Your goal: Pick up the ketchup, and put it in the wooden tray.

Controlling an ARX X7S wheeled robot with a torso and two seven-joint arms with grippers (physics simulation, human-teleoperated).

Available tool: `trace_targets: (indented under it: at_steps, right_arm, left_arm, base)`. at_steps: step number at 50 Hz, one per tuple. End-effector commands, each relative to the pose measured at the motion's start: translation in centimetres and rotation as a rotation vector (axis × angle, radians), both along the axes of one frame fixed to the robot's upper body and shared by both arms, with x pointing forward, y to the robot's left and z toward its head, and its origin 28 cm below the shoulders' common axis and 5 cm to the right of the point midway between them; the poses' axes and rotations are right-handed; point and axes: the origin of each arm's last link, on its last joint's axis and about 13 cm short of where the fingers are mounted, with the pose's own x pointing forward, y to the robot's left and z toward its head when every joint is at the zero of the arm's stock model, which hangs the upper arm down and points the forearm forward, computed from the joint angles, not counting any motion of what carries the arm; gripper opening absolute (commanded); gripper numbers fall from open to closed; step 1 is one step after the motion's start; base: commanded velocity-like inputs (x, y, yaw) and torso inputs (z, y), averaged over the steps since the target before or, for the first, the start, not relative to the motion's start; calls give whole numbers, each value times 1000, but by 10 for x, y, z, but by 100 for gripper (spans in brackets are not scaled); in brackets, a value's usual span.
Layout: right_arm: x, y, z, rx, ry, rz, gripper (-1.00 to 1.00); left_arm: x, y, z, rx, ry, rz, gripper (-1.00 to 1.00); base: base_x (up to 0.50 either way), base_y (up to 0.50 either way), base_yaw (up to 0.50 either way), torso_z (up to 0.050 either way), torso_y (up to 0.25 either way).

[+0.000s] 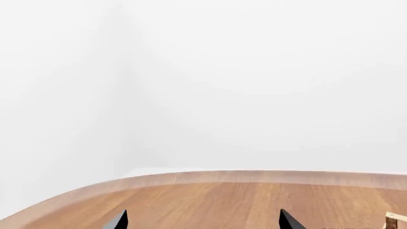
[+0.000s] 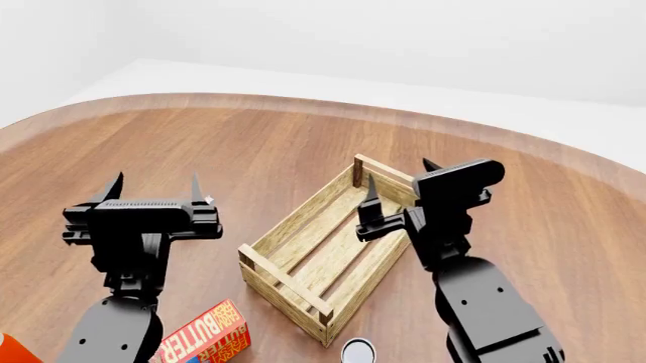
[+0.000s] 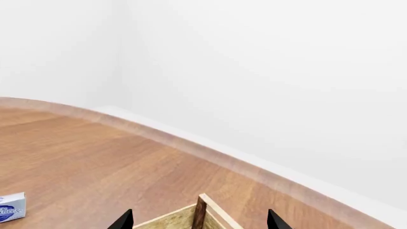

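Looking at where everything sits relative to the light-wood slatted wooden tray (image 2: pixel 325 253) in the middle of the round wooden table (image 2: pixel 253 144), the ketchup is the awkward bit. Only an orange-red sliver (image 2: pixel 12 349) shows at the very corner of the head view, well off to the robot's left of the tray and nearer the robot. I'm guessing that's the ketchup bottle, but too little of it shows to be sure.

The left gripper (image 2: pixel 154 187) hangs above bare table to the left of the tray, fingers spread apart and holding nothing. The right gripper (image 2: pixel 399 181) hovers over the tray's far right side, also spread wide and empty.

What could go wrong, as I see it:
- The red-and-yellow butter box (image 2: pixel 207 339) lies between the tray and that orange sliver. A left arm swinging back for the bottle could clip it, or grab it by mistake since the colours are close.
- The bottle is nearly out of frame, so reaching for it is half blind.
- The right arm parked over the tray could block the drop-off.
- A white-topped can (image 2: pixel 356 351) sits just at the tray's near corner, easy to knock.
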Motion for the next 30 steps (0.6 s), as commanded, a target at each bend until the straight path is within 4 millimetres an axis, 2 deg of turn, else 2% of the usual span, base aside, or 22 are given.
trace_targets:
  at_steps: [1, 8, 18, 30]
  right_arm:
    - [-5, -2, 2, 7, -9, 8, 100]
    - [-9, -1, 2, 14, -19, 31, 100]
    - [-8, 1, 0, 26, -21, 55, 100]
    - [-5, 4, -6, 43, -9, 65, 100]
  left_arm:
    - [-25, 17, 1, 2, 3, 83, 100]
    - [-47, 34, -1, -11, 8, 193, 100]
    - [-78, 56, -16, -50, 61, 355, 100]
    - [-101, 76, -20, -57, 97, 534, 100]
  base:
    - [0, 0, 0, 0, 0]
    - [0, 0, 0, 0, 0]
    - [0, 0, 0, 0, 0]
    - [0, 0, 0, 0, 0]
